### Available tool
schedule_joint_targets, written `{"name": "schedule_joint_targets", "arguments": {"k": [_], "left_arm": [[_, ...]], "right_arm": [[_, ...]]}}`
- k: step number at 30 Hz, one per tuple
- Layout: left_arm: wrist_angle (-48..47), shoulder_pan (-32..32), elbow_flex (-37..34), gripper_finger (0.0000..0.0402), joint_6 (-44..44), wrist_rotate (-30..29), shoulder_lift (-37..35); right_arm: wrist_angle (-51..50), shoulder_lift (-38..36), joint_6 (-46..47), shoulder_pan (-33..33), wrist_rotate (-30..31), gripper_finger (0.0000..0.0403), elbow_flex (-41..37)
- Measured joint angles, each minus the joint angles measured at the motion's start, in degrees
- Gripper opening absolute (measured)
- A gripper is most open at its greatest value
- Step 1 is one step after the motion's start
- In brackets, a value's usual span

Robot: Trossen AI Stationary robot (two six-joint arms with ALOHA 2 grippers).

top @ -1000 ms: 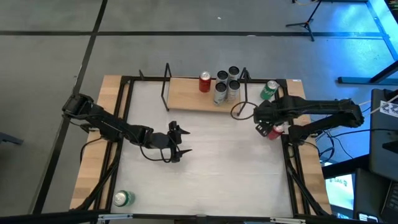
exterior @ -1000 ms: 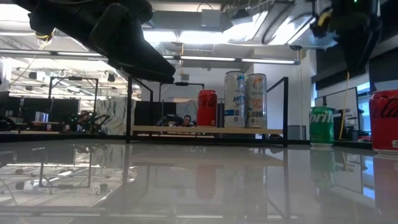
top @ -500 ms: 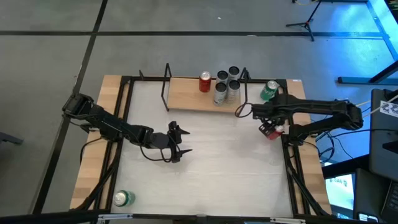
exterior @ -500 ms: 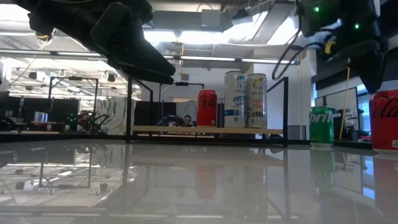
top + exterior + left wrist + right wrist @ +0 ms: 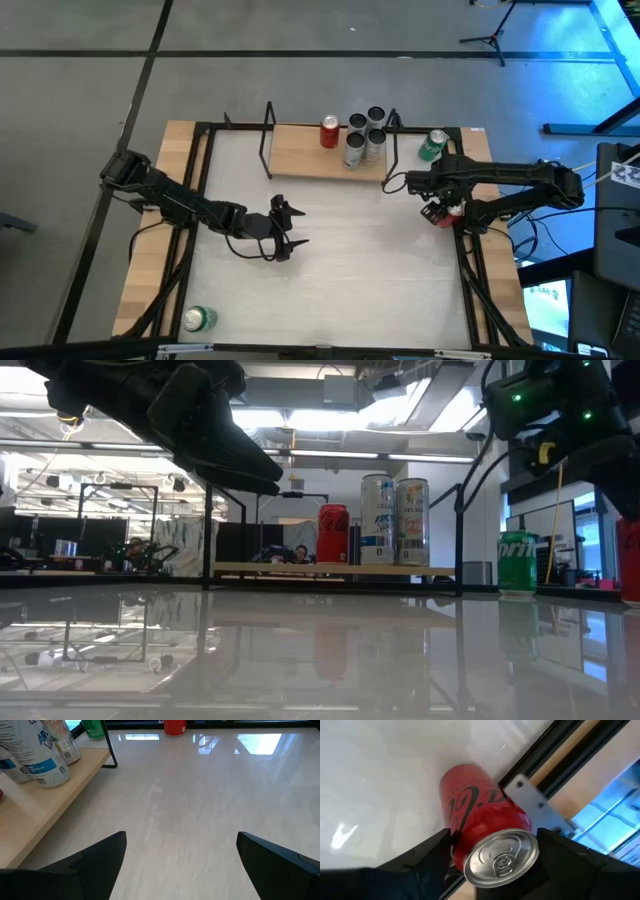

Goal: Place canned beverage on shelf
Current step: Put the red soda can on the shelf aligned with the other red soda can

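A red can [image 5: 480,820] stands upright on the white table by its right edge, next to the black frame rail [image 5: 540,770]. My right gripper [image 5: 495,842] hangs over it, open and pointing steeply down, with one finger on either side of the can's top. My left gripper [image 5: 290,228] waits open over the middle of the table, with nothing between its fingers [image 5: 182,855]. The shelf [image 5: 305,158], a light-wood board at the far edge, carries a red can [image 5: 329,132] and several silver cans [image 5: 365,135].
One green can [image 5: 432,146] stands on the table just right of the shelf, and another [image 5: 198,319] at the near left corner. Black posts [image 5: 460,540] rise at the shelf's ends. The left half of the shelf board is bare.
My right gripper has sunk toward the red can at the table's right edge and tipped to point more steeply down. Its fingers now stand around the can's top, and in the low view the picture's right edge cuts off part of the can. The can has moved a little to the right.
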Motion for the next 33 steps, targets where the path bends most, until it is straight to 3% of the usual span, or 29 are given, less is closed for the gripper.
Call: {"name": "schedule_joint_targets", "arguments": {"k": [16, 28, 33], "left_arm": [[0.0, 0.0, 0.0, 0.0369, -0.1, 0.5, 0.0], [0.1, 0.0, 0.0, 0.0369, 0.0, 0.5, 0.0], [0.1, 0.0, 0.0, 0.0369, 0.1, 0.0, 0.0]], "right_arm": [[0.4, 0.0, -2.0, 0.0, -11.5, 0.0286, -0.2], [14.1, 0.0, -8.2, 0.1, -15.3, 0.0286, -0.1], [11.6, 0.0, -8.3, 0.1, -16.2, 0.0286, 3.5]]}}
